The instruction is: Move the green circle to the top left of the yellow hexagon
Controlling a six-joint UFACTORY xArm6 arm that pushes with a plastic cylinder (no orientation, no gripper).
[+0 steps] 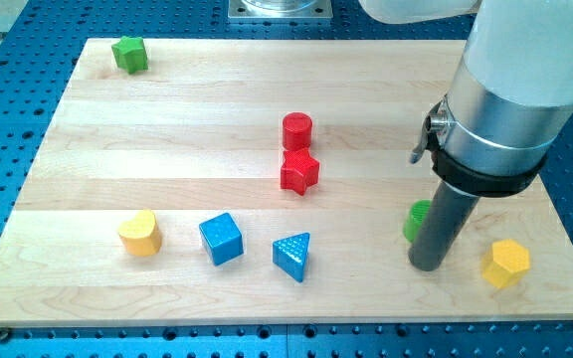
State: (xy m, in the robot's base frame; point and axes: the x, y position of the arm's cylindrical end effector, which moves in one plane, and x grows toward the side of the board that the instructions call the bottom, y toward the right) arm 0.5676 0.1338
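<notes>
wooden board [167,149] — green circle [418,220], half hidden behind my tip [427,265]

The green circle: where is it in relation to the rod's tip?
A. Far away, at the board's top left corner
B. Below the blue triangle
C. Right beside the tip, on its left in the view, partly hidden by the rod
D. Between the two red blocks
C: the green circle shows only as a sliver against the left side of the rod, just above my tip.
</notes>
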